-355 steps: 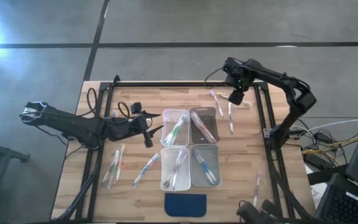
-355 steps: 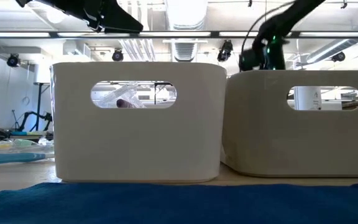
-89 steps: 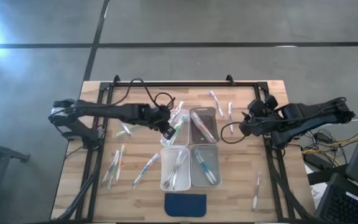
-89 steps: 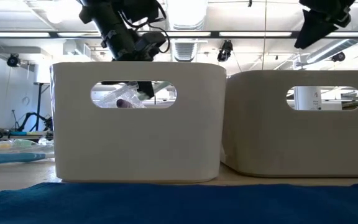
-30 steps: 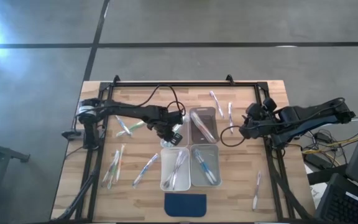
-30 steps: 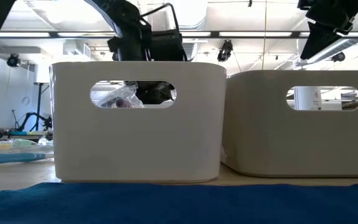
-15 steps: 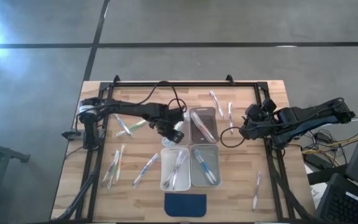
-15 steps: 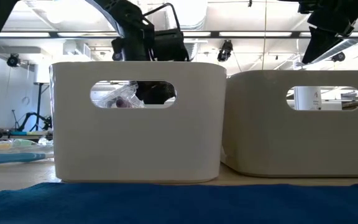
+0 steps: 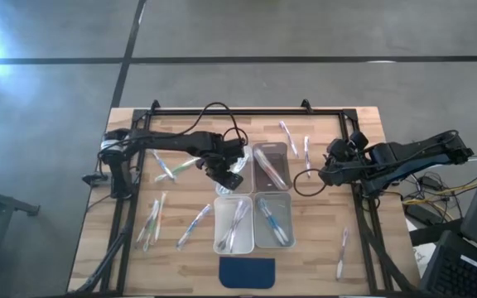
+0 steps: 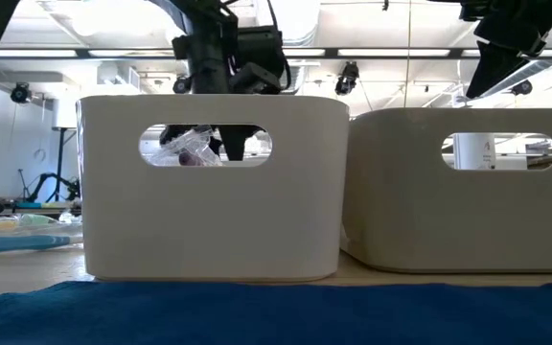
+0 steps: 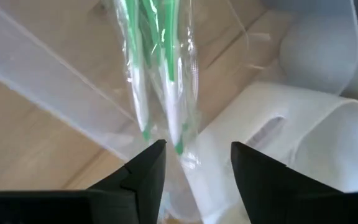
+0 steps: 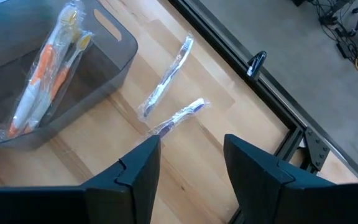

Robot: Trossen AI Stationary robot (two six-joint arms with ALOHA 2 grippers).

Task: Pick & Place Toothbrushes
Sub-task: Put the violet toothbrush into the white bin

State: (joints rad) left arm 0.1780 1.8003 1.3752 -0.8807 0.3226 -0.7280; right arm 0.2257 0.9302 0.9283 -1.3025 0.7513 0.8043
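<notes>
My left gripper [image 9: 226, 172] hangs open, pointing steeply down over the clear far-left bin [image 9: 240, 156]. Just beyond its fingertips, green toothbrushes [image 11: 157, 68] in clear wrapping lie in that bin; the gripper [image 11: 197, 165] touches nothing. My right gripper [image 9: 321, 171] waits open above the table's right side, with nothing between its fingers [image 12: 188, 168]. Below it two wrapped toothbrushes [image 12: 169, 74] [image 12: 179, 115] lie flat on the wood. More loose toothbrushes lie at the table's left [image 9: 166, 170] [image 9: 151, 222] [image 9: 195, 225] and right [image 9: 342, 252].
Four bins stand two by two mid-table: the grey far-right one [image 9: 272, 165] holds orange toothbrushes [image 12: 42, 87], and the near-left [image 9: 233, 223] and near-right [image 9: 273, 222] ones hold some too. A dark blue pad [image 9: 247, 271] lies at the near edge. A black frame [image 9: 238, 110] rims the table.
My left gripper has come down over the far-left bin, where the green toothbrushes stay lying. My right arm has risen and moved aside.
</notes>
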